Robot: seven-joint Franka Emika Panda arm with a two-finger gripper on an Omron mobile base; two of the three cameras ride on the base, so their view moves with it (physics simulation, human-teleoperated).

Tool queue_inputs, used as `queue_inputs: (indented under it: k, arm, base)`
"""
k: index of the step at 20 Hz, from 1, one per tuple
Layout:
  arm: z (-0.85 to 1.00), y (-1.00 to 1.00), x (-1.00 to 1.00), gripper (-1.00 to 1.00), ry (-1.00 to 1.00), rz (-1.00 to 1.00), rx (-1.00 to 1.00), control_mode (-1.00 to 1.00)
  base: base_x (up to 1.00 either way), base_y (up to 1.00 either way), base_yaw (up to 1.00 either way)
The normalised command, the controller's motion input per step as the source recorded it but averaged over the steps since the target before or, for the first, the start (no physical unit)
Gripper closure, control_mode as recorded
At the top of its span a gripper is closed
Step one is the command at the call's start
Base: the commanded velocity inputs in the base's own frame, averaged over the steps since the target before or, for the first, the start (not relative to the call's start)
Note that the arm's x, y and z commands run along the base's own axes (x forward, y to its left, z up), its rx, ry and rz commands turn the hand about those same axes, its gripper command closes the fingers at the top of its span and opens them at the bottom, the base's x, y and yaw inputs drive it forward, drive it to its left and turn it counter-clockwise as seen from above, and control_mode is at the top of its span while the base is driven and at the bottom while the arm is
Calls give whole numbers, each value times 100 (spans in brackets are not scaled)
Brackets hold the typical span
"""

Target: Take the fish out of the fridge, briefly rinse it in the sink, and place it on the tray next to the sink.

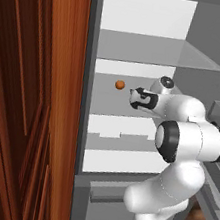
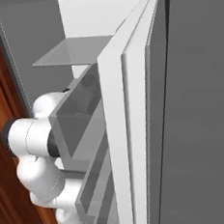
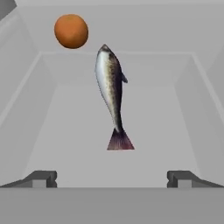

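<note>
Silver-grey, dark-backed slender fish [image 3: 111,89] lies mid-shelf inside the grey fridge [image 1: 142,51], tail toward you, near the small orange ball [image 3: 71,31] at the back. Your gripper [image 3: 111,178] stands wide open, empty; centre its jaws across the fish's body before closing.

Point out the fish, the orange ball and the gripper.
fish [image 3: 110,83], hand view, on the middle of its silver body.
orange ball [image 3: 71,31], hand view, on its centre.
gripper [image 3: 112,178], hand view, midway between its two dark fingertips, standing open.
</note>
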Motion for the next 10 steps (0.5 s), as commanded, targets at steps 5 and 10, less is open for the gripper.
queue_inputs:
  k: [5, 10]
  arm:
    - [-8, 0, 26, -100, 0, 0, 0, -100]
    - [-2, 0, 34, -100, 0, 0, 1, -100]
  base:
    - [0, 0, 0]
    - [0, 0, 0]
